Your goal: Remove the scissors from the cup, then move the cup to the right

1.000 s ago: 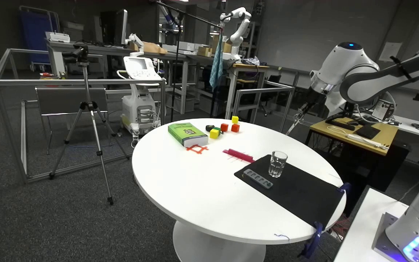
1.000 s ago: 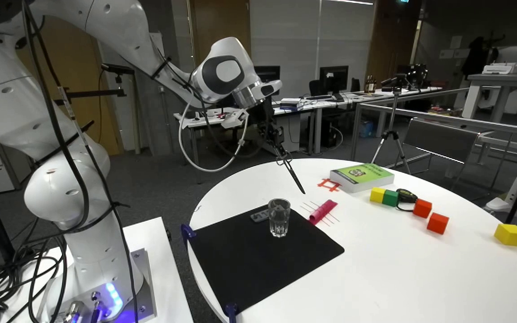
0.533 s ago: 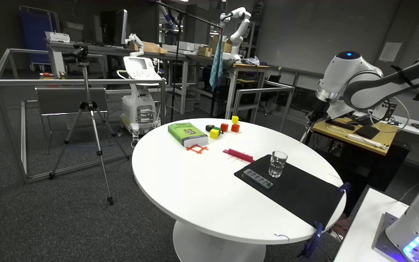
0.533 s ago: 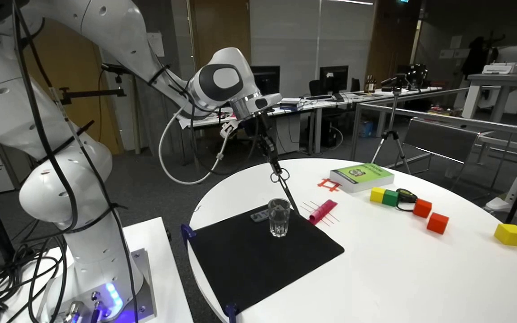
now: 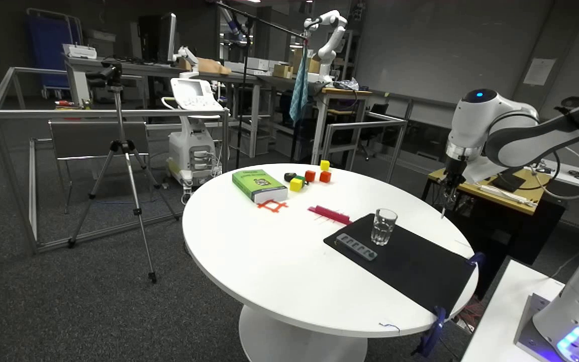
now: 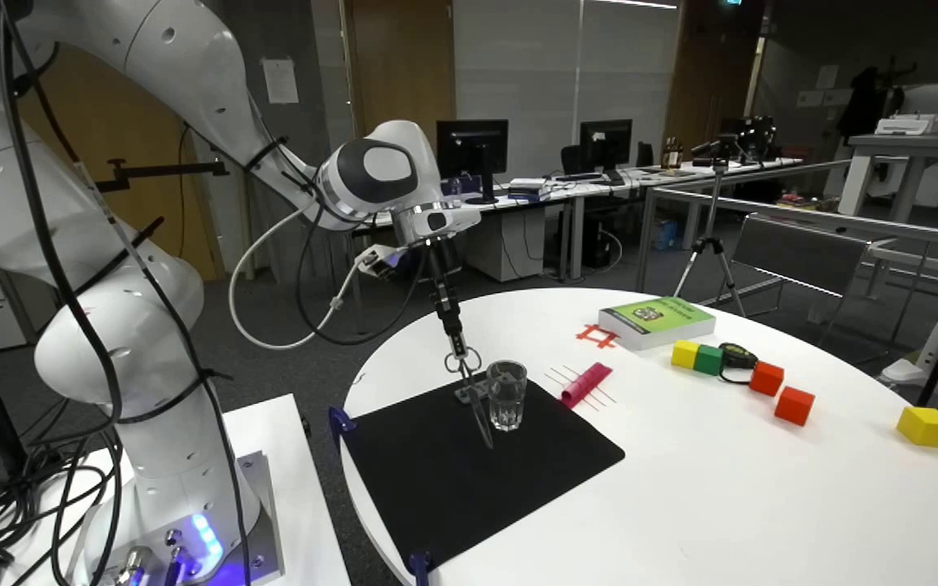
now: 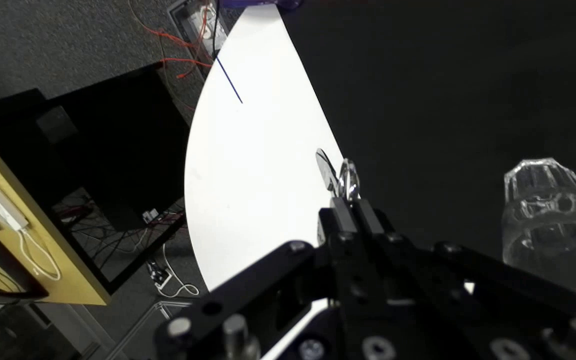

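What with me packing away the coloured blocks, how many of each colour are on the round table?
Yellow blocks: 2
Red blocks: 2
Green block: 1
Total: 5

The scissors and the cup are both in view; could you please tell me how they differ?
The scissors are slim and opaque; the cup is wider and clear. The scissors hang slanted, tip down, from the jaws, while the cup stands upright on the black mat. Both look shiny in the wrist view.
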Controlling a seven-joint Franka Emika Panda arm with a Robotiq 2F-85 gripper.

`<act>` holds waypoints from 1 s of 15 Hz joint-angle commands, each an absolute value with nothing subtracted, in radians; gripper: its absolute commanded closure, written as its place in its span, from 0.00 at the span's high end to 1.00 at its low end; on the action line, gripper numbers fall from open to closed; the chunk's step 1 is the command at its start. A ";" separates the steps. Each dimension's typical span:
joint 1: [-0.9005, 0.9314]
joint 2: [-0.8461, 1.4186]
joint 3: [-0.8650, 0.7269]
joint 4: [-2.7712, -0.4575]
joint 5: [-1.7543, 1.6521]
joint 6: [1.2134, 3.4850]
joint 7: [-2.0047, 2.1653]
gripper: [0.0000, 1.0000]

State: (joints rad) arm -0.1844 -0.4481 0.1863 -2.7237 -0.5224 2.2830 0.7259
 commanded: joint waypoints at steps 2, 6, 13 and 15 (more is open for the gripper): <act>-0.172 -0.476 0.200 -2.800 -0.555 2.274 0.798 0.01; -0.151 -0.420 0.201 -2.783 -0.546 2.281 0.783 0.01; -0.128 -0.327 0.217 -2.782 -0.579 2.299 0.822 0.01; -0.120 -0.302 0.222 -2.782 -0.593 2.300 0.842 0.01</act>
